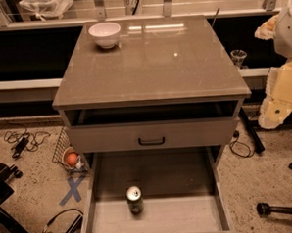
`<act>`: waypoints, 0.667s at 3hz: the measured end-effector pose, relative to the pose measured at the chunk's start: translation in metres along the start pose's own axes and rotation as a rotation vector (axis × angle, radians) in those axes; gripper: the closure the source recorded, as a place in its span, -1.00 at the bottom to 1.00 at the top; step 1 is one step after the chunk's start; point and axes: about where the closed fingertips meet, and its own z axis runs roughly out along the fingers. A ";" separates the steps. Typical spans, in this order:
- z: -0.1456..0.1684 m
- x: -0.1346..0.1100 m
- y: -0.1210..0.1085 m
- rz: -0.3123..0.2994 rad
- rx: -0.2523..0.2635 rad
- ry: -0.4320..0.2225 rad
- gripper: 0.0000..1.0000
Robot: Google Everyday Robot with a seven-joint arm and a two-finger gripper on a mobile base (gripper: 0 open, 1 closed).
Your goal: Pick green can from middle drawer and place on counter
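Your arm (283, 84), cased in smooth white and cream shells, hangs at the right edge. Its gripper (272, 114) sits beside the glossy, square counter (153, 69), well away from the can, and you cannot tell whether it is spread or closed. The green can (134, 199), cylindrical with a silver top, stands upright on the flat floor of the pulled-out middle drawer (190, 214).

Cut off from your view: middle drawer (183, 219) front at bottom edge; arm (282, 89) at right edge, gripper in view.
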 end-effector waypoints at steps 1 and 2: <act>0.001 0.000 0.000 0.000 0.007 -0.018 -1.00; 0.027 0.002 0.007 0.016 0.008 -0.125 -1.00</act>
